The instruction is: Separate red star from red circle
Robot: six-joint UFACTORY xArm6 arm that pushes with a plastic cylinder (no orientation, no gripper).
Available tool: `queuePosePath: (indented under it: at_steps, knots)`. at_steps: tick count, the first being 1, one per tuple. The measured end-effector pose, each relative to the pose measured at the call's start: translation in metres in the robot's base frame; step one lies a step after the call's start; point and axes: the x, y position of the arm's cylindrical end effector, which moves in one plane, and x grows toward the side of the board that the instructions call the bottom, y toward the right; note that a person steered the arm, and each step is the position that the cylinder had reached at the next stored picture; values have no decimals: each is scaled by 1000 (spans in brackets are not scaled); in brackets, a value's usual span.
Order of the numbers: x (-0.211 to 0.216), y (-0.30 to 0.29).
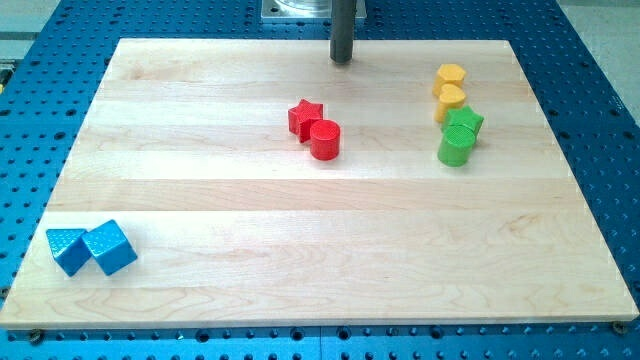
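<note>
The red star [304,118] lies near the middle of the wooden board, touching the red circle [325,139], which sits just to its lower right. My tip [343,60] is near the view's top edge of the board, above and slightly right of both red blocks, apart from them.
Two yellow blocks [450,89] lie side by side toward the view's top right, with a green star [463,122] and green circle [455,148] just below them. Two blue blocks [92,248] sit at the bottom left. The wooden board [200,200] lies on a blue perforated table.
</note>
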Motion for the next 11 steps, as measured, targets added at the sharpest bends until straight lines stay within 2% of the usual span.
queuePosePath:
  at_steps: [1,2,3,6,7,8,10,11]
  knots:
    - [29,0]
    - [89,20]
    - [128,19]
    - [140,-115]
    - [157,-140]
    - [171,-125]
    - [167,-110]
    - [167,-84]
